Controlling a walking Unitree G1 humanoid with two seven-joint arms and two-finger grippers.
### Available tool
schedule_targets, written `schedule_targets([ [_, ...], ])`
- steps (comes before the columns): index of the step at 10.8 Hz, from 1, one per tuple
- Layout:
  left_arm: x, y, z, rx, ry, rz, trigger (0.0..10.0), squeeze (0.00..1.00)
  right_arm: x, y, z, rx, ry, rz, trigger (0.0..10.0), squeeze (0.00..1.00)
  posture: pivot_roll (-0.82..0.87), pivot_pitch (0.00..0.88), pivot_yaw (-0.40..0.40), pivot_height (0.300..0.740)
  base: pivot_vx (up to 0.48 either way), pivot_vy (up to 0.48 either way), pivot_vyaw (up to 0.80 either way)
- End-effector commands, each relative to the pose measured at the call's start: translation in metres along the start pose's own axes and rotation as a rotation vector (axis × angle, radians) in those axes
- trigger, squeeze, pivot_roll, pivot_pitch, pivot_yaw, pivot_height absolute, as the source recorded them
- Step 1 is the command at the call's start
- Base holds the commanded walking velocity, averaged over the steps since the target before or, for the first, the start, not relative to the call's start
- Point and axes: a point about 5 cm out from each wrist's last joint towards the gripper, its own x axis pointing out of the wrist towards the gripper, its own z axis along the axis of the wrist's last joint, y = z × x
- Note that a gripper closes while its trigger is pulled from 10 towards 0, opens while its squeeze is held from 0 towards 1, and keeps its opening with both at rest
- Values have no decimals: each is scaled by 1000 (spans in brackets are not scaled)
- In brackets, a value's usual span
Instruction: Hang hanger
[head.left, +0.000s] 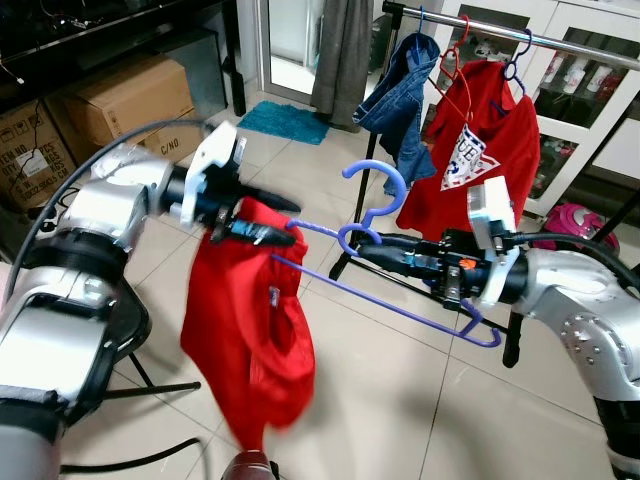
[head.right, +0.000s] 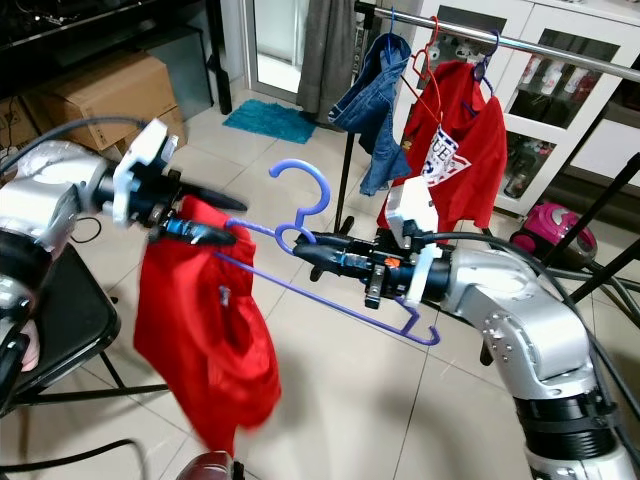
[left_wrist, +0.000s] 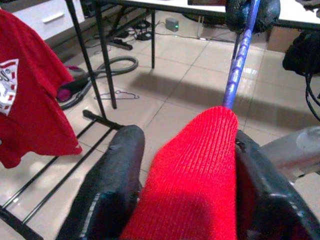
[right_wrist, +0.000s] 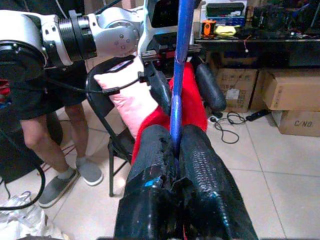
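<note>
The right tool (head.left: 352, 240) is clamping the purple hanger (head.left: 400, 297) just below its hook, fingers closed narrowly on the shaft. The hanger is sitting in mid-air in front of the clothes rack (head.left: 540, 38), well below the rack's rail, tilting down toward the right arm. The left tool (head.left: 270, 222) is open around the red garment (head.left: 250, 340) at the hanger's far end, fingers apart on either side of the fabric. The garment is hanging down from the hanger, above the tiled floor (head.left: 420, 400).
</note>
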Motion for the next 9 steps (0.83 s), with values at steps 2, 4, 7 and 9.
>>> schedule_targets([
  [2, -8, -2, 5, 20, -6, 3, 0, 0, -5, 1, 13, -40, -42, 15, 0, 0, 61, 0, -1, 740, 0, 0, 0],
  [4, -15, -5, 7, 24, -19, 4, 0, 0, -7, 0, 12, -37, -37, 14, 0, 0, 65, 0, -5, 740, 0, 0, 0],
  [7, -24, -10, 6, 16, -27, 9, 0, 0, -8, -2, 11, -34, -34, 10, 0, 0, 68, 0, -9, 740, 0, 0, 0],
  [9, -29, -17, 1, -36, 4, -13, 0, 0, -8, -3, 15, -40, -52, 15, 0, 0, 72, 0, -12, 740, 0, 0, 0],
])
